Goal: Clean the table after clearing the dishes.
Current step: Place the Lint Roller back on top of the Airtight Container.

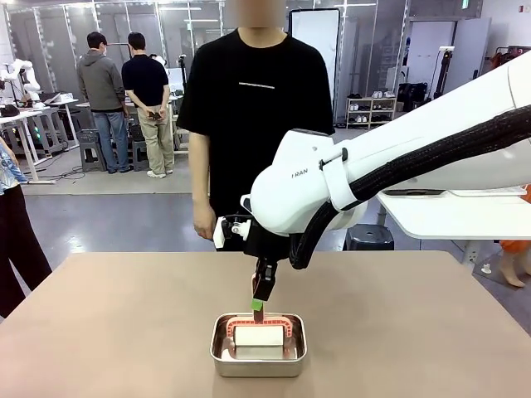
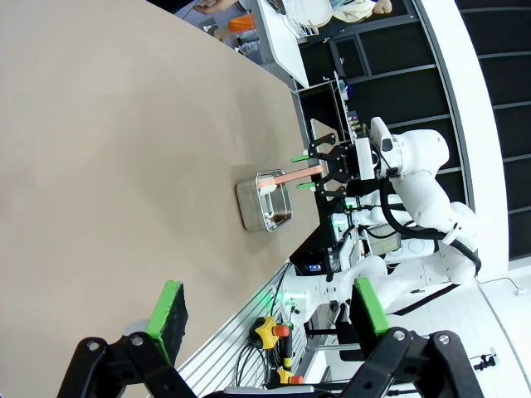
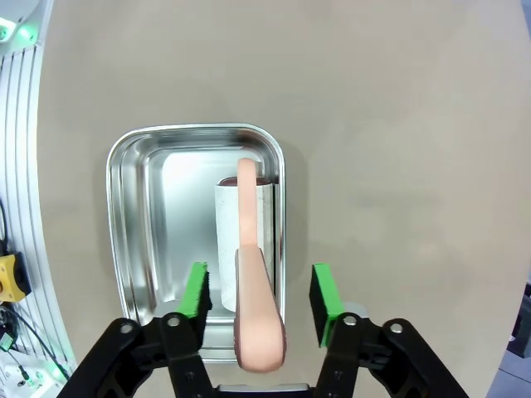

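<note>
Steel pan (image 3: 196,240) holds one pink-handled brush (image 3: 250,274)

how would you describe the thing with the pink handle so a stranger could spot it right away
On the wide beige table, near the robot's edge, sits a small steel pan. Inside it stands a white block with an arched salmon-pink handle, directly below the right gripper, whose green pads flank the handle. It is the pan's only content.
</note>
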{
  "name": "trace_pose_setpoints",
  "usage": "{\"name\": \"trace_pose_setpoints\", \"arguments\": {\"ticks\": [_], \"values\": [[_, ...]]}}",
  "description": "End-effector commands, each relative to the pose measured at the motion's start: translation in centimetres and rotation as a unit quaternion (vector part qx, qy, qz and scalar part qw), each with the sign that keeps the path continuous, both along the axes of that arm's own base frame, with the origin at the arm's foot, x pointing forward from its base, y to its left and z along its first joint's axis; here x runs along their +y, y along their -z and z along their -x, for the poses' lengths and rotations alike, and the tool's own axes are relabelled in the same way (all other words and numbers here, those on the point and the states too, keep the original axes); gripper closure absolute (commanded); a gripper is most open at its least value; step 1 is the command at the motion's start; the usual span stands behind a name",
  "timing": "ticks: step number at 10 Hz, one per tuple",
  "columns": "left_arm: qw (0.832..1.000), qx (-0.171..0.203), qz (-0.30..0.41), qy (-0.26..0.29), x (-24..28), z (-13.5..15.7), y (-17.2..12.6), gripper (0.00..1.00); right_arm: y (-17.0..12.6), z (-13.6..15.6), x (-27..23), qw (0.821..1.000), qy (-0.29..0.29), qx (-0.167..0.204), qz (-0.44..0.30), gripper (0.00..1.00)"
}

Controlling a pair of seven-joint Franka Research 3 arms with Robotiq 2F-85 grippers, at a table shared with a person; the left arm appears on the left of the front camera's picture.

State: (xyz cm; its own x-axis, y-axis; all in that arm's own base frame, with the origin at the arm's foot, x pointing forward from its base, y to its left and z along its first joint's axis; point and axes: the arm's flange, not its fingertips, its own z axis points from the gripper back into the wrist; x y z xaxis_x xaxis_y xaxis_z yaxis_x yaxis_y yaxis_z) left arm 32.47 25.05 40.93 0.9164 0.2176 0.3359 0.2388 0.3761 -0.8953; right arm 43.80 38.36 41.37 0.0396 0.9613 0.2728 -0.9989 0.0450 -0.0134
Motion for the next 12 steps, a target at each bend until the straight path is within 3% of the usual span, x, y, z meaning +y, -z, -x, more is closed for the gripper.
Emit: {"name": "trace_pose_setpoints", "arguments": {"ticks": [1, 2, 3, 4, 5, 6, 7, 8, 12], "values": [[1.000, 0.007, -0.002, -0.004, 0.0, 0.3, -0.4, 0.00, -1.5, 0.8, 0.1, 1.000, 0.014, -0.010, 0.013, 0.42], [1.000, 0.007, -0.002, -0.004, 0.0, 0.3, -0.4, 0.00, -2.4, 0.9, 0.1, 1.000, 0.011, -0.015, 0.020, 0.24], [1.000, 0.007, -0.002, -0.004, 0.0, 0.3, -0.4, 0.00, -3.2, 1.0, 0.1, 1.000, 0.012, -0.014, 0.025, 0.29], [1.000, 0.007, -0.002, -0.004, 0.0, 0.3, -0.4, 0.00, -3.7, 1.0, 0.0, 0.999, 0.014, -0.011, 0.029, 0.12], [1.000, 0.007, -0.002, -0.004, 0.0, 0.3, -0.4, 0.00, -4.1, 1.0, -0.1, 0.999, 0.020, -0.003, 0.035, 0.27], [1.000, 0.007, -0.002, -0.004, 0.0, 0.3, -0.4, 0.00, -4.4, 0.9, -0.1, 0.999, 0.021, -0.002, 0.035, 0.00], [1.000, 0.007, -0.002, -0.004, 0.0, 0.3, -0.4, 0.00, -4.5, 0.9, -0.1, 0.999, 0.022, 0.002, 0.037, 0.15], [1.000, 0.007, -0.002, -0.004, 0.0, 0.3, -0.4, 0.00, -4.5, 0.9, -0.1, 0.999, 0.019, 0.011, 0.041, 0.00], [1.000, 0.007, -0.002, -0.004, 0.0, 0.3, -0.4, 0.00, -4.3, 0.7, -0.1, 1.000, 0.011, -0.002, 0.026, 0.00]]}}
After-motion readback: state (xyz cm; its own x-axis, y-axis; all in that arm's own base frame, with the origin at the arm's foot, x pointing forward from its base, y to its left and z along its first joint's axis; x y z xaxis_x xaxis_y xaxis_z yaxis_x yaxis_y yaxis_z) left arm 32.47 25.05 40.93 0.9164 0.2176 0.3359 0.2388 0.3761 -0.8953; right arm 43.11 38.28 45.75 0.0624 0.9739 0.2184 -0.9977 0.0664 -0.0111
